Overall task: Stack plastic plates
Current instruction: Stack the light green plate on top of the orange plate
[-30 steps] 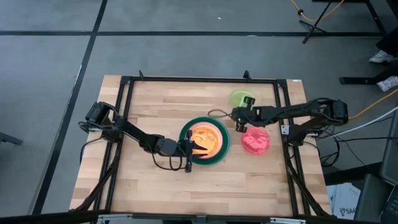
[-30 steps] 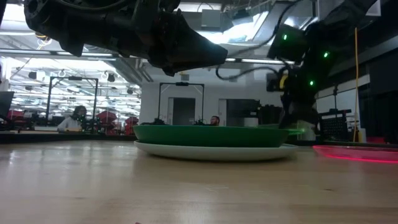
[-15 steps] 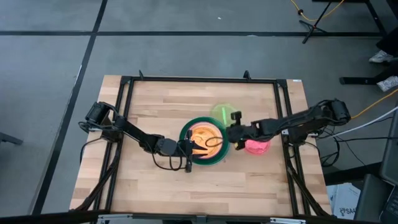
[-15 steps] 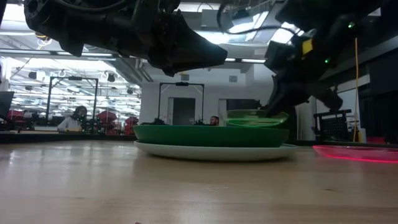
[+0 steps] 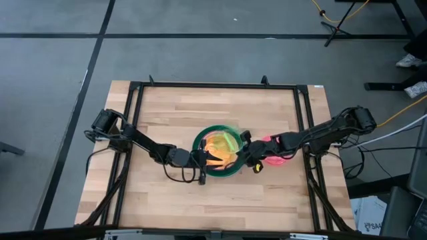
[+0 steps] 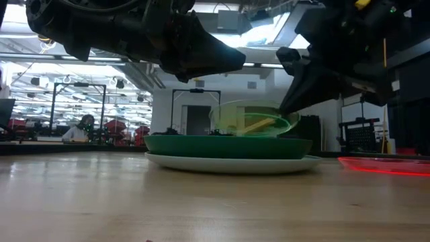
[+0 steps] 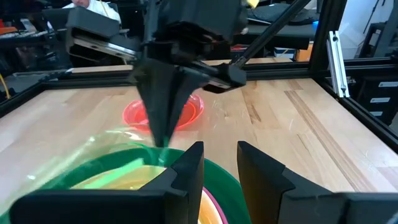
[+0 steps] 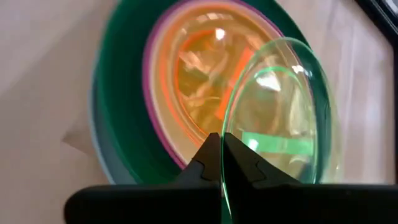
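Note:
A stack of plates (image 5: 200, 148) sits mid-table: a dark green plate (image 6: 228, 145) rests on a light blue one (image 6: 228, 163), with magenta-rimmed, pale pink and orange plates (image 8: 199, 68) nested inside. My right gripper (image 5: 245, 152) is shut on a lime green plate (image 5: 225, 141), which hovers tilted over the stack. My left gripper (image 5: 205, 157) is open and waits above the stack's left rim, touching nothing. A translucent red plate (image 5: 279, 158) lies flat on the table to the right, partly under the right arm. My right gripper pinches the lime green plate's rim (image 8: 222, 127) between its two fingers, at the edge facing the table's right side. The fingers come from the right, slanting down. The plate (image 6: 250, 122) is lifted clear and tilted above the orange plate, its far-left edge higher.
A black frame (image 5: 303, 107) runs around the wooden tabletop. Bare wood lies toward the far edge (image 5: 200, 107) and the near edge (image 5: 220, 200). The room beyond shows racks and people far off.
My right gripper has carried the lime green plate from the table's far right part toward the left and near side, ending over the stack. The plate has stayed lifted and now tilts above the orange plate.

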Available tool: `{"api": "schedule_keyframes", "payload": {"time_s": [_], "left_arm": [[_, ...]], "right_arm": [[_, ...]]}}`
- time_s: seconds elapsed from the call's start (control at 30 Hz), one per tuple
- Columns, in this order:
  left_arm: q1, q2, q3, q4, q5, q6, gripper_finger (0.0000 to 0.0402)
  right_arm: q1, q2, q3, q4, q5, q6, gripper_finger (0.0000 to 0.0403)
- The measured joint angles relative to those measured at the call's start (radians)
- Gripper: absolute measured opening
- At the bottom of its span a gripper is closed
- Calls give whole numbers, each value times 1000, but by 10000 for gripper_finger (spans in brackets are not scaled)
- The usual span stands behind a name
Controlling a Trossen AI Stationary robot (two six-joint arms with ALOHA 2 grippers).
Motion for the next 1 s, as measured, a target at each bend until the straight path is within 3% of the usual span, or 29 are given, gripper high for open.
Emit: {"api": "schedule_keyframes", "payload": {"time_s": [0.17,0.37,1.0], "left_arm": [[0,0,0,0,0,0,90],[0,0,0,-2,0,0,90],[-1,-1,0,11,0,0,90]], "right_arm": [[0,25,0,58,-68,-11,0],[25,90,0,128,-70,-110,0],[23,222,0,310,-124,-105,0]]}}
